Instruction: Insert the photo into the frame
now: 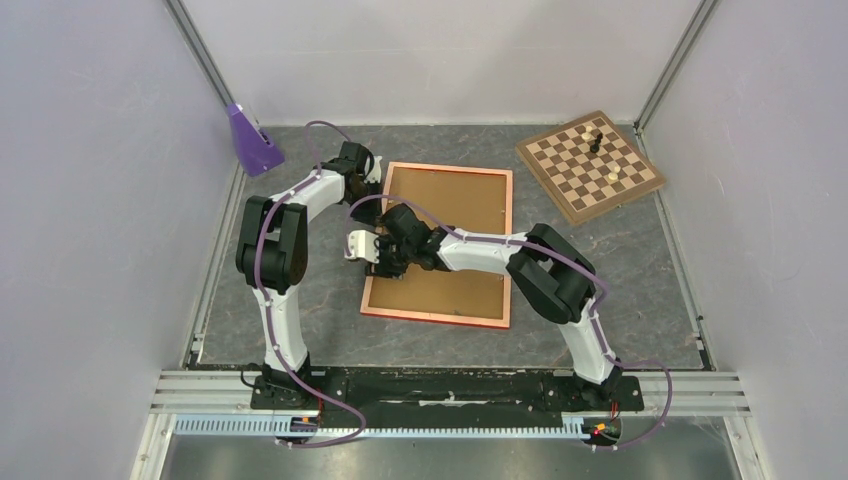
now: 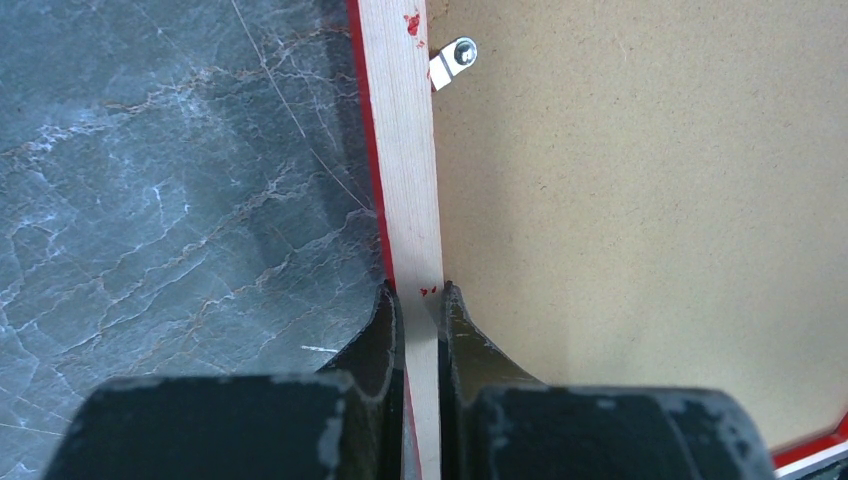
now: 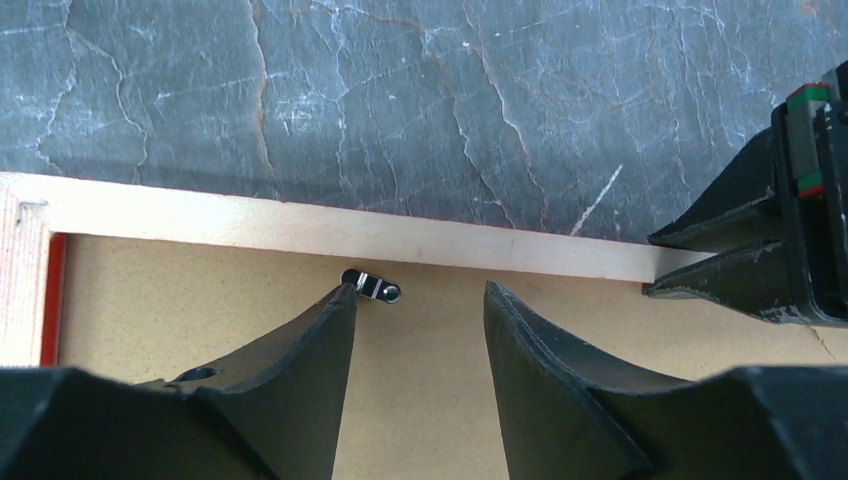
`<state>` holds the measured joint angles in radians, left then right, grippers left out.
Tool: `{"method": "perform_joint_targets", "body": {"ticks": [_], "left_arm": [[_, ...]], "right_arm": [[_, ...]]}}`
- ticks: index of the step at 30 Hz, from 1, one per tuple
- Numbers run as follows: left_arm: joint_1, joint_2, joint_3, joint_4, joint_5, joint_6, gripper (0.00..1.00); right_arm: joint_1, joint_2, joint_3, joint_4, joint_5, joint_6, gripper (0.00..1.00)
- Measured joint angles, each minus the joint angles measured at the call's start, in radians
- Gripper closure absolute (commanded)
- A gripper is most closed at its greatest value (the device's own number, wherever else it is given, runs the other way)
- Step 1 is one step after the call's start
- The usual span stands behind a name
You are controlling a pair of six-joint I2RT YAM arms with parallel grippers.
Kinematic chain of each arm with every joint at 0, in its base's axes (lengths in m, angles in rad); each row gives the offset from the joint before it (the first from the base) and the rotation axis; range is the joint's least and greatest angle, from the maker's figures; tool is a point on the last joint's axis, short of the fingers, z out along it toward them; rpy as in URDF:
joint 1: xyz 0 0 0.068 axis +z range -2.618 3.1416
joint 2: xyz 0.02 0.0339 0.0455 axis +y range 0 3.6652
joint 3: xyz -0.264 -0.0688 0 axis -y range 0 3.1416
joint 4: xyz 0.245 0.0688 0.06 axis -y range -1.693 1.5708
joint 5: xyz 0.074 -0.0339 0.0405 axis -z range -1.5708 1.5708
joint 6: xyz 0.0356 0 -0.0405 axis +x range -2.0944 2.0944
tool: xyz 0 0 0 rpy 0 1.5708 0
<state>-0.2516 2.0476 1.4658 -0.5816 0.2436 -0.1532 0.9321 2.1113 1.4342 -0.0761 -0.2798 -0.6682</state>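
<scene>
The counter [image 1: 640, 280] is a dark grey slab veined like marble with pale and rusty lines. It is boxed in on three sides by plain pale walls with a faint lilac cast: a back wall [image 1: 440, 50], a left wall [image 1: 90, 200] and a right wall [image 1: 770, 200]. Two slim metal posts [image 1: 205, 60] slant up at the back corners (one on each side, where the walls meet), a silver slotted rail [image 1: 450, 426] runs along the near edge with a dull metal sheet [image 1: 450, 462] in front of it, and the light is soft and even, leaving only faint shadows.
</scene>
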Motion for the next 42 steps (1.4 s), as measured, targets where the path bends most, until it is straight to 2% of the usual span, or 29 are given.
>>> {"method": "perform_joint_targets", "body": {"ticks": [9,31,42], "left_arm": [[0.001,0.0,-0.001,0.001,0.003,0.0,0.98],[0.002,-0.002,-0.008,0.009,0.006,0.0,0.98],[0.004,-0.002,-0.008,0.009,0.012,0.0,0.98]], "right_arm": [[0.008,0.016,0.022,0.0,0.013,0.024,0.49],[0.024,0.027,0.028,0.033,0.161,0.1,0.51],[0.018,0.025,0.032,0.029,0.158,0.124,0.43]]}}
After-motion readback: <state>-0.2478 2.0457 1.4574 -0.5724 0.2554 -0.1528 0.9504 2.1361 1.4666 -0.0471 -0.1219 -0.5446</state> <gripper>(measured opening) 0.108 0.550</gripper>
